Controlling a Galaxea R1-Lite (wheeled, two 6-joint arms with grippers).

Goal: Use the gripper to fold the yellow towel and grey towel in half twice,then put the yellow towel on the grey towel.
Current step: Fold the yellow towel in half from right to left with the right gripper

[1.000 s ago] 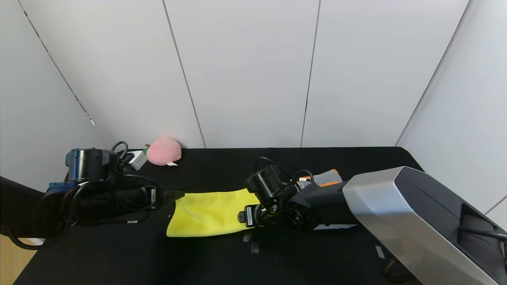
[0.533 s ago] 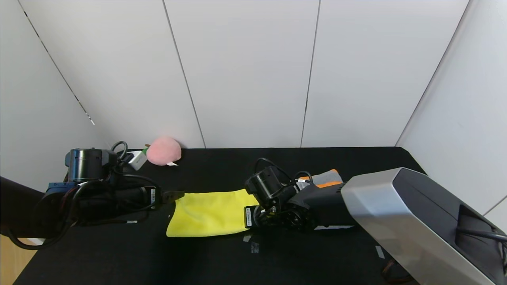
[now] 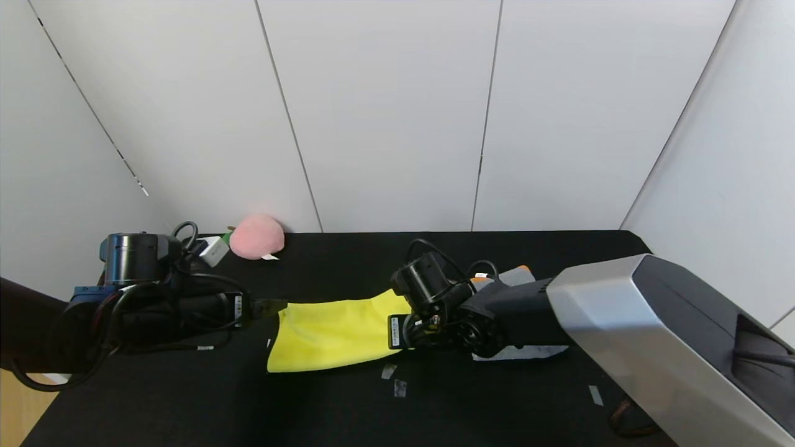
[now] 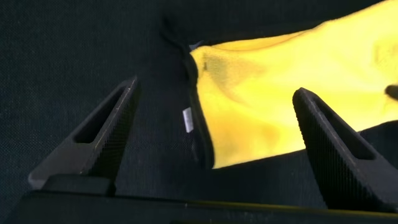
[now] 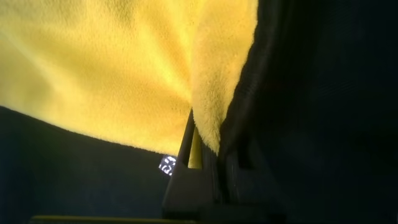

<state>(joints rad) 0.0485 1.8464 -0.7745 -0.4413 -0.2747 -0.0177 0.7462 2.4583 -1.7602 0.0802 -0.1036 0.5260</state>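
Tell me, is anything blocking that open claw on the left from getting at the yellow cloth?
Nothing visible does. The left gripper is open just off the near edge of the yellow towel, with only bare black table in between. The right gripper is already shut on the towel's far end. The pink plush toy sits well back.

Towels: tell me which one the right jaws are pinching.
The yellow towel, its end clamped in the right gripper; the grey towel lies behind that arm, ungripped.
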